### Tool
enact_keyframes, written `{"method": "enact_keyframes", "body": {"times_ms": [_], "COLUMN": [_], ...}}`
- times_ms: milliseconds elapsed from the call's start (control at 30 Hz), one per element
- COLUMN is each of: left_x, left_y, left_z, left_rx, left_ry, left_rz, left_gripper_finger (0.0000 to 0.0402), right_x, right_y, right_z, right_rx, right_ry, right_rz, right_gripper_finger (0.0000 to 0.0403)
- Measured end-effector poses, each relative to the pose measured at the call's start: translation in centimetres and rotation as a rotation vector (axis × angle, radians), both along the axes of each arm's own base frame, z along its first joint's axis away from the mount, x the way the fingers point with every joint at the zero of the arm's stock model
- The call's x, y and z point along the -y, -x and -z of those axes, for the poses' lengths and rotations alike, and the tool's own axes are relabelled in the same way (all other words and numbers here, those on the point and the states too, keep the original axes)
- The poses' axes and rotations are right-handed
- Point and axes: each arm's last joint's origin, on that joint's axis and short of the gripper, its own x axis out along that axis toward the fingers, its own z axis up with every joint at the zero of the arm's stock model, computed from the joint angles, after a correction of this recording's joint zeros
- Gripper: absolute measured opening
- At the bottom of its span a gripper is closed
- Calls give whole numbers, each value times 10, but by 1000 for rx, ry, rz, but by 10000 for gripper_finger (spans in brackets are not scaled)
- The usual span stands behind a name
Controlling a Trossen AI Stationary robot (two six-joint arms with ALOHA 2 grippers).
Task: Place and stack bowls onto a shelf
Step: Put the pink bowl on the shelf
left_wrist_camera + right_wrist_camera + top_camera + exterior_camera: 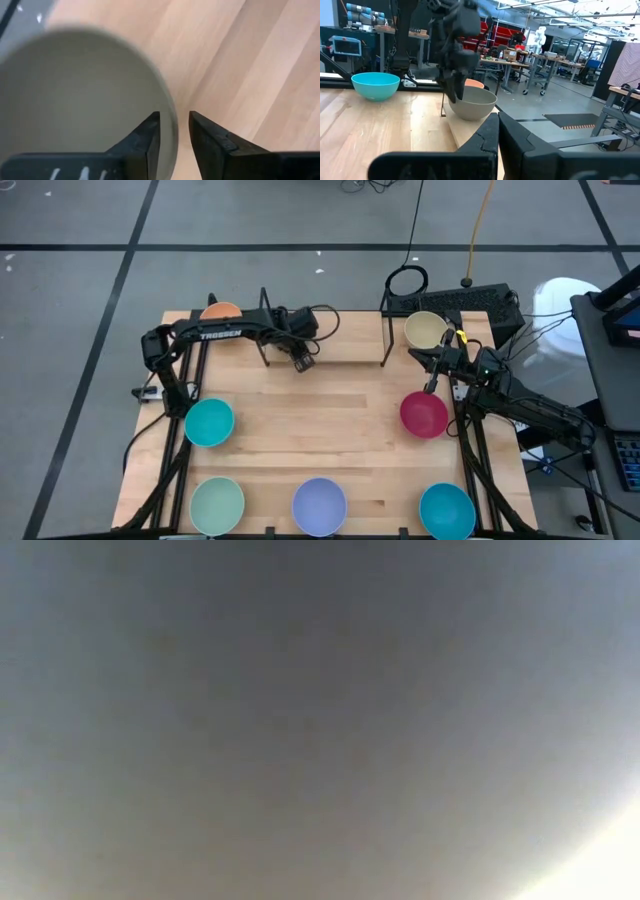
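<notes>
The left gripper (174, 145), fingers slightly parted astride its rim without clamping, hangs over the empty olive-grey bowl (75, 100) standing on the shelf (465, 132); right gripper (498, 145) closed, empty.

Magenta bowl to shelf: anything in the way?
Nothing visible on the table between the magenta bowl and the shelf. The left gripper hangs open at the shelf's left end, astride the olive-grey bowl rim.

Featureless grey blur, brighter bottom-right corner.
</notes>
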Motion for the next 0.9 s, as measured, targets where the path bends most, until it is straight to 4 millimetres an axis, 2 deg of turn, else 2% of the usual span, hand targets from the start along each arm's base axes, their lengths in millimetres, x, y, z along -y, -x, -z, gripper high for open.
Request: {"method": "enact_keyframes", "body": {"times_ms": [300, 433, 633, 900], "left_x": [4, 16, 33, 46], "left_y": [-12, -16, -20, -17], "left_z": [-51, -77, -114, -144], "left_rx": [90, 118, 201, 263], "left_ry": [-61, -86, -110, -119], "left_rz": [73, 133, 179, 192], "left_gripper_finger": [113, 113, 113, 113], "right_x": [0, 0, -1, -2], "right_y": [0, 1, 2, 3], "right_z": [-2, -10, -20, -22], "right_rx": [19, 99, 263, 285], "right_ry": [5, 16, -96, -92], "right_rz": [0, -4, -27, -31], "right_gripper_finger": [0, 0, 0, 0]}}
